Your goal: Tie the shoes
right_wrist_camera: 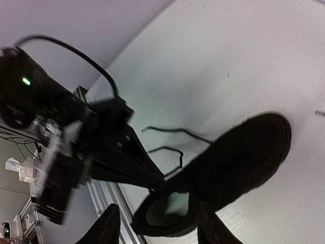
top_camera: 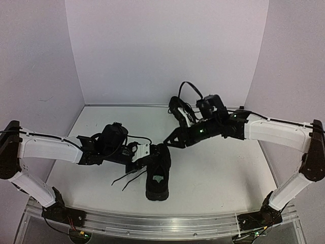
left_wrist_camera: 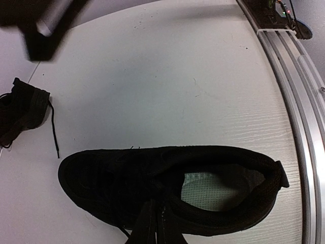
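One black shoe [top_camera: 158,175] lies near the front of the table, toe toward the back. In the left wrist view this shoe [left_wrist_camera: 101,178] fills the lower frame, its pale insole showing. My left gripper [left_wrist_camera: 157,223] is shut, its tips pressed against the shoe's upper by the lacing; I cannot tell whether a lace is pinched. In the top view the left gripper [top_camera: 151,152] meets the shoe's left side. Two lace ends [right_wrist_camera: 170,133] trail loose on the table. My right gripper [right_wrist_camera: 158,226] hangs open above the shoe [right_wrist_camera: 238,162], empty. The second shoe [top_camera: 178,109] sits at the back.
White walls close the table at the back and both sides. A metal rail [top_camera: 152,223] runs along the front edge. The second shoe [left_wrist_camera: 20,113] with a trailing lace [left_wrist_camera: 54,133] lies beyond the first. The right arm [top_camera: 274,131] reaches in from the right.
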`<state>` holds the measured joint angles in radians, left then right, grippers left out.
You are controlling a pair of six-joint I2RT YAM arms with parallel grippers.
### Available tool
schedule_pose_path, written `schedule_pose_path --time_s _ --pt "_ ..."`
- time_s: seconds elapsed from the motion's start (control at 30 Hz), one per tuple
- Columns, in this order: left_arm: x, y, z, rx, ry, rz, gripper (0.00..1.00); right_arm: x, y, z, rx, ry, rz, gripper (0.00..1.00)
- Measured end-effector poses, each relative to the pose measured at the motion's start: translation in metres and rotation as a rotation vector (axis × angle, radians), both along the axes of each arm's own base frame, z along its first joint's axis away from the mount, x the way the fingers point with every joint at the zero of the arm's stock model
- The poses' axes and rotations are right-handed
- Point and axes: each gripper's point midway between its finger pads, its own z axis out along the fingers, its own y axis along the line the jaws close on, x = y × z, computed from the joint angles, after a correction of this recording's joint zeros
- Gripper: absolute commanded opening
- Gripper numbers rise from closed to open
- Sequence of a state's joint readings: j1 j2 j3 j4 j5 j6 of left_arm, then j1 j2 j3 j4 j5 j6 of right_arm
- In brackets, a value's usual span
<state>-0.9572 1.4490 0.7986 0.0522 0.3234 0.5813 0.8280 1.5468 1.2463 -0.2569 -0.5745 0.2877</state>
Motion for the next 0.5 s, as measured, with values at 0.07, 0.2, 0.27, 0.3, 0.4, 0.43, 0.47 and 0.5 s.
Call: schedule_pose_path --time_s 0.07,0.2,0.27,0.3,0.4,0.43,0.47,0.5 --pt "-0.001 -0.002 0.001 -0.016 0.011 -0.011 0.02 -0.008 -0.006 -0.031 -0.045 0.057 0.004 0.45" --pt "-0.004 -0.006 -0.006 -0.015 0.037 -0.029 0.02 -0.014 -0.006 -0.053 -0.048 0.111 0.019 0.43" --pt "-0.005 -0.006 -0.010 -0.010 0.047 -0.035 0.02 -0.014 -0.001 -0.052 -0.021 0.112 0.030 0.43" --pt "-0.005 -0.007 -0.011 -0.009 0.050 -0.037 0.02 -0.013 0.002 -0.050 -0.005 0.110 0.036 0.43" --pt "-0.004 -0.008 -0.010 -0.018 0.052 -0.036 0.02 -0.012 0.009 -0.046 0.031 0.105 0.055 0.42" --pt "-0.003 -0.008 -0.009 -0.023 0.052 -0.034 0.02 -0.012 0.011 -0.047 0.040 0.106 0.063 0.41" --pt "-0.002 -0.008 -0.008 -0.027 0.052 -0.031 0.02 -0.012 0.014 -0.048 0.046 0.108 0.071 0.40" --pt "-0.001 -0.008 -0.007 -0.031 0.052 -0.027 0.02 -0.012 0.016 -0.050 0.052 0.111 0.079 0.40"
